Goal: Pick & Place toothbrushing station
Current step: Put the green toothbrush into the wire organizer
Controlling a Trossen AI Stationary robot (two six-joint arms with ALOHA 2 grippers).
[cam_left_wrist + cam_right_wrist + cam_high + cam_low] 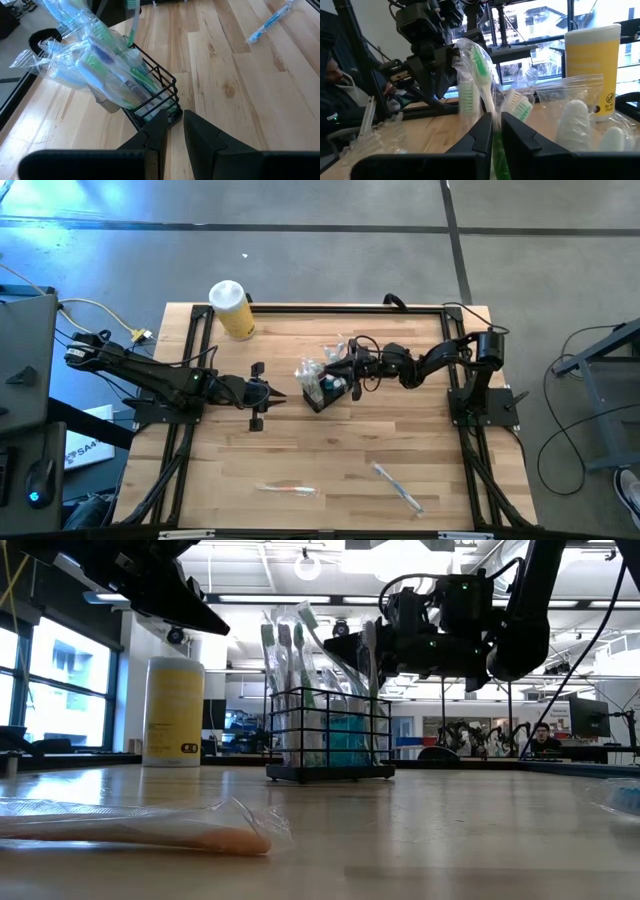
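Toothbrushing station (322, 392): one small black wire caddy standing upright on the wooden table (330, 470), near the table's middle. It holds several toothbrushes in clear wrappers (300, 660), heads up and leaning; at least four can be counted in the low view, but the exact number cannot be told.

Right gripper (352, 370): reaches over the station from the side of the right arm's base, its tip above the wrapped brushes. In the right wrist view its two dark fingers (482, 137) stand nearly together, pinching a green-handled wrapped toothbrush (480, 75) that rises from the station.

Left gripper (272, 393): lies just beside the station, on the side opposite the right gripper, high over the table. Its fingers (157, 132) stand a narrow gap apart and point at the station's base; nothing sits between them.

Yellow cylindrical jar with white lid (232, 310): one, standing beyond the station, near the table's far edge on the left arm's side.

Loose wrapped toothbrushes on the table, well apart from the station toward the near edge: two. One has an orange handle (285, 489); the other, pale blue (398, 486), lies more toward the right arm's side.

One person (541, 738) sits in the room behind the table.
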